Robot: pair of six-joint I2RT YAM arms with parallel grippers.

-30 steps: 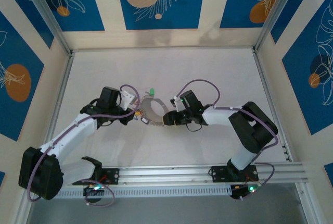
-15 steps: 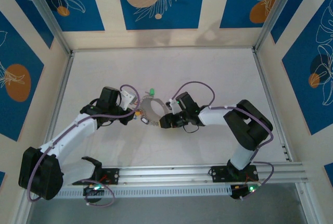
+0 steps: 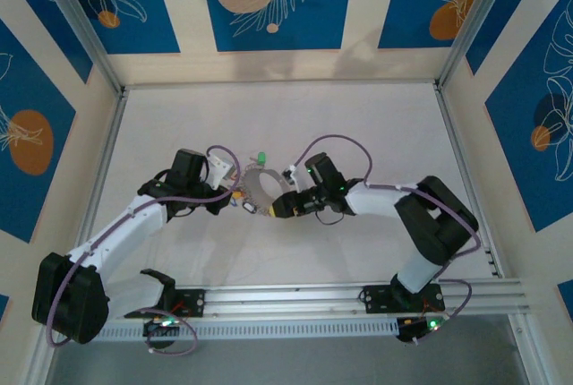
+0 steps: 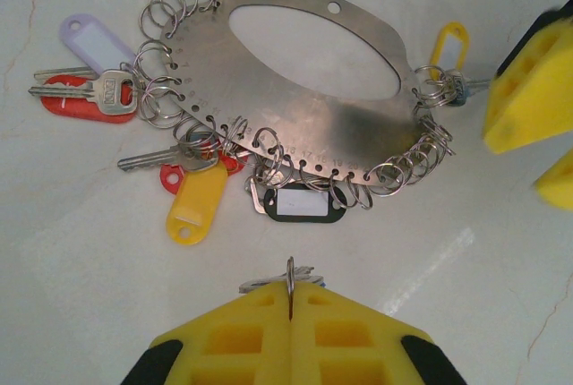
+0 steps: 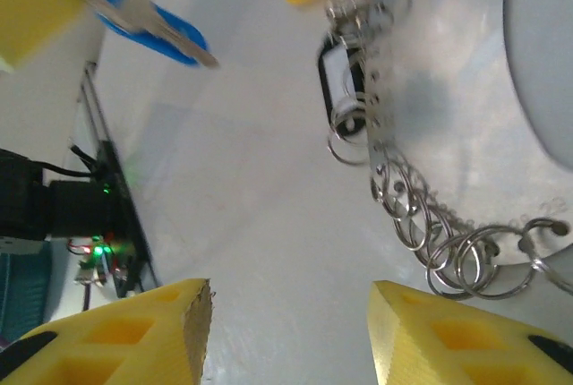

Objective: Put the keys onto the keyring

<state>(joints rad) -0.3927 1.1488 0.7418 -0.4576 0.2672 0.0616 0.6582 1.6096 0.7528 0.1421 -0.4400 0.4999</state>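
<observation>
Blue panels (image 3: pixel 269 0) printed with pale leaves and orange discs wall in a white desk (image 3: pixel 358 125). From above, the left arm (image 3: pixel 134 215) and the right arm (image 3: pixel 394 199) reach inward and meet at the keyring (image 3: pixel 260 186). It is a flat grey metal plate with an oval opening, lying mid-desk. A green tag (image 3: pixel 261 158) sits just beyond it.

From the left wrist, the keyring lies flat on the marbled desk, with small split rings (image 4: pixel 161 22) threaded through holes along its edge. The keys (image 4: pixel 107 97) hang from those rings with green, white, red and yellow tags, beside a black-framed label (image 4: pixel 300 204). The left fingers (image 4: pixel 233 345) are clenched on the held key (image 4: pixel 269 284), pinching its small ring edge-on, near the plate but apart from it.

From the right wrist, the right fingers (image 5: pixel 125 331) stand spread with only bare desk between them, just beside the keyring's ring-lined rim. At top left the held key shows its blue tag, pinched by a yellow fingertip.
</observation>
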